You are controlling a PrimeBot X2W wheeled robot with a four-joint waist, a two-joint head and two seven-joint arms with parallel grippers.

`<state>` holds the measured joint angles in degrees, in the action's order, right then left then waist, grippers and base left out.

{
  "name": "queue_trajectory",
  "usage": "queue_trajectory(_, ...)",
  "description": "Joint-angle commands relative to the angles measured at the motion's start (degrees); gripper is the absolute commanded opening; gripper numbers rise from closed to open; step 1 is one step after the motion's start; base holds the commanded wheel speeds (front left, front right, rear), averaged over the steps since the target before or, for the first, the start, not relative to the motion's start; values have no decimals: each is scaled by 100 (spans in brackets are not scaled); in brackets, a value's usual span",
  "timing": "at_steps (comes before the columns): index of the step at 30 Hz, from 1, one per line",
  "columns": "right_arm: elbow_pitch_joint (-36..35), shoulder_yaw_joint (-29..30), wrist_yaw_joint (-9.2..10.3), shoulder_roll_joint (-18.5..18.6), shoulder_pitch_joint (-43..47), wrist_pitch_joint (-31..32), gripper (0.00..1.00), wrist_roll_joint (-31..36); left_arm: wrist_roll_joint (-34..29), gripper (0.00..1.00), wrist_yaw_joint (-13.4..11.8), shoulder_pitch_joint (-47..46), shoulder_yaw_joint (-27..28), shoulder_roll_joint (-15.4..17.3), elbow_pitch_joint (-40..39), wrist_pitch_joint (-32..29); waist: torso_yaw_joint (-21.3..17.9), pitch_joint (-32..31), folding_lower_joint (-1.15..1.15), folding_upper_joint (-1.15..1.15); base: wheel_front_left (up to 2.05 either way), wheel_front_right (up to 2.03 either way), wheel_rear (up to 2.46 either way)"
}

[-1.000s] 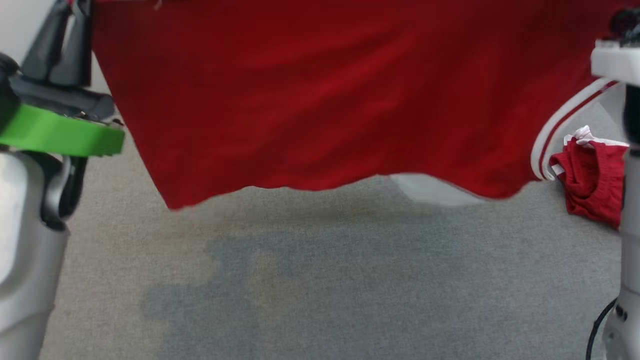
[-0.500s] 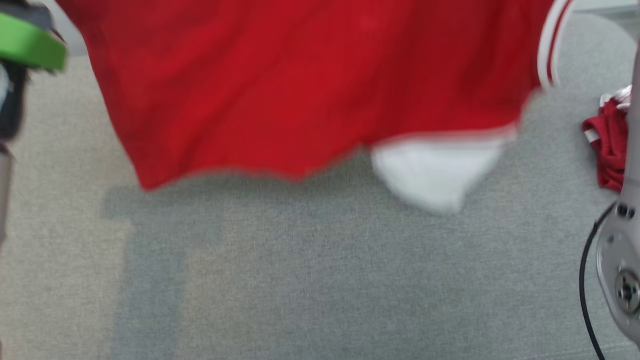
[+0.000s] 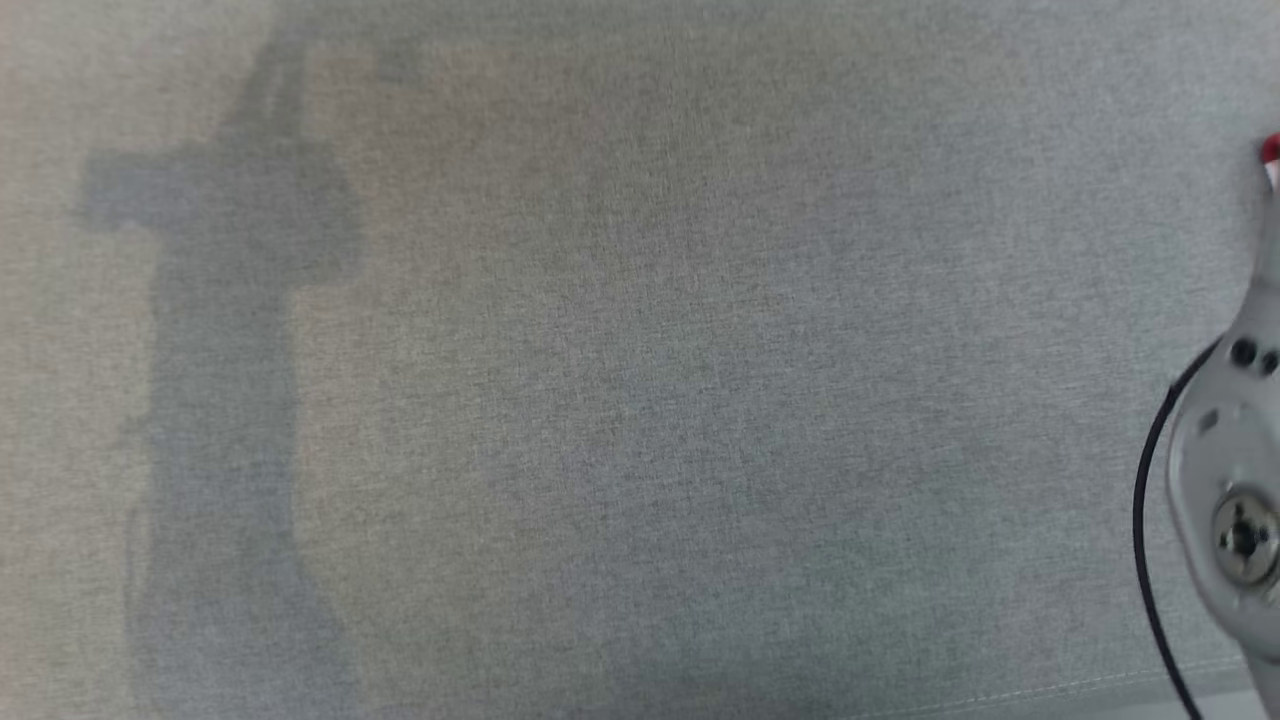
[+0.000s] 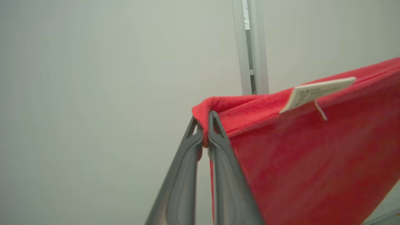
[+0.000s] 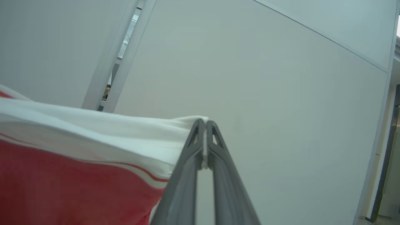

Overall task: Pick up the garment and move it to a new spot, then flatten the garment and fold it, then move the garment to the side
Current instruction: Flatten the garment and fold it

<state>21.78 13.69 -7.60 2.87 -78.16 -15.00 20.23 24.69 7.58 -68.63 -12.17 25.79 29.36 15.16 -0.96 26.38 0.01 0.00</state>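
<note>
As counted, one garment [image 4: 312,162] is entered: red, white-trimmed, held up against a pale wall by two corners. Two grippers are entered: the left gripper [image 4: 203,122] is clamped on the garment's red corner, the right gripper [image 5: 203,125] on its white-edged corner. One paper label [image 4: 315,93] on the garment's top hem is supplied by the left wrist view. White banding with a thin red stripe is supplied by the right wrist view. One grey cloth surface [image 3: 640,400], one pale forearm [image 3: 1225,480] and one black cable [image 3: 1145,520] are supplied by the head view.

Grey fabric surface [image 3: 640,400], shadowed at left; pale wall [image 4: 93,93], vertical frame [image 4: 259,62].
</note>
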Motion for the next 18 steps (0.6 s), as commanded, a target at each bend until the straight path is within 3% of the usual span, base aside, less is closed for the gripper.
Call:
queue_trajectory(1,-80,4,22,26,385,-19,0,-100,57,0,-16,458,57,-47,-13,-10,-2,230,-1,0,0,0,0)
queue_trajectory(6,-409,0,23,34,1728,-20,0,-649,412,0,-21,1753,300,-360,-106,-8,52,260,-1,0,0,0,0)
queue_trajectory(18,-471,-587,18,22,5225,-22,0,-1732,426,0,-18,4176,-86,-1139,356,-6,22,-161,-1,0,0,0,0)
